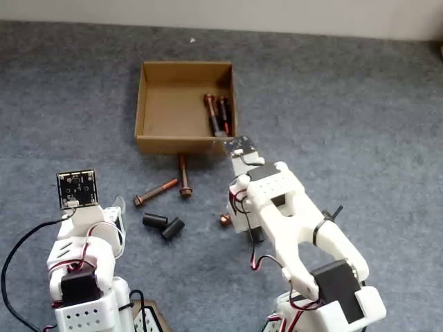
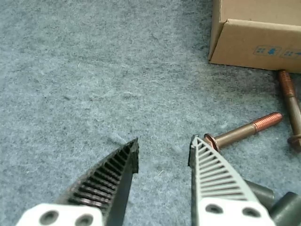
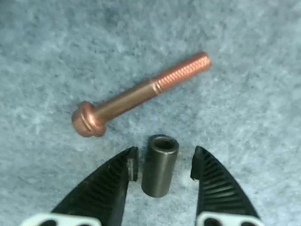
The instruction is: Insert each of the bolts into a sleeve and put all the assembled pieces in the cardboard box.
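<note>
In the right wrist view my right gripper [image 3: 162, 159] is open, with a dark sleeve [image 3: 160, 165] lying on the carpet between its fingers. A copper bolt [image 3: 136, 96] lies just beyond that sleeve. In the left wrist view my left gripper [image 2: 163, 153] is open over bare carpet, and a bolt [image 2: 244, 133] lies just past one fingertip. A second bolt [image 2: 291, 110] lies near the cardboard box [image 2: 256, 35]. Two more sleeves [image 1: 155, 221] [image 1: 173, 228] lie side by side on the carpet. Inside the box [image 1: 149, 104], two assembled pieces [image 1: 218, 114] rest against its right wall.
The right arm [image 1: 277, 200] stretches over the carpet just in front of the box's right corner. The left arm [image 1: 83, 242] stands at the lower left. Open grey carpet lies to the left and right of the box.
</note>
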